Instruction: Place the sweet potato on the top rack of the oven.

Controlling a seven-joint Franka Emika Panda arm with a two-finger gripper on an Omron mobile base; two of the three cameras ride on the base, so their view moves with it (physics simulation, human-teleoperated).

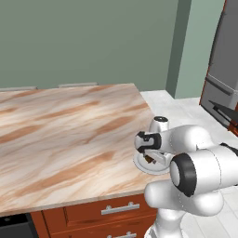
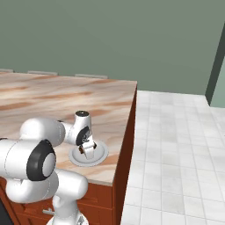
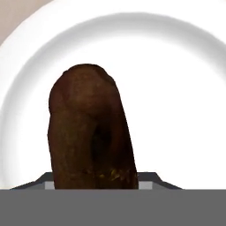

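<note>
up close, the gripper clamps the sweet potato over a white plate near the counter corner.

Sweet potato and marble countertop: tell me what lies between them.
A white round plate lies under the dark brown oblong sweet potato, atop the marbled countertop, in the hand view.

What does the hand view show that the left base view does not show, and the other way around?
The hand view gives the sweet potato close up, dark brown, over the white plate. The left base view adds the marble counter, orange-brown drawers, a grey fridge and the gripper down at the plate. Both share plate and sweet potato.
</note>
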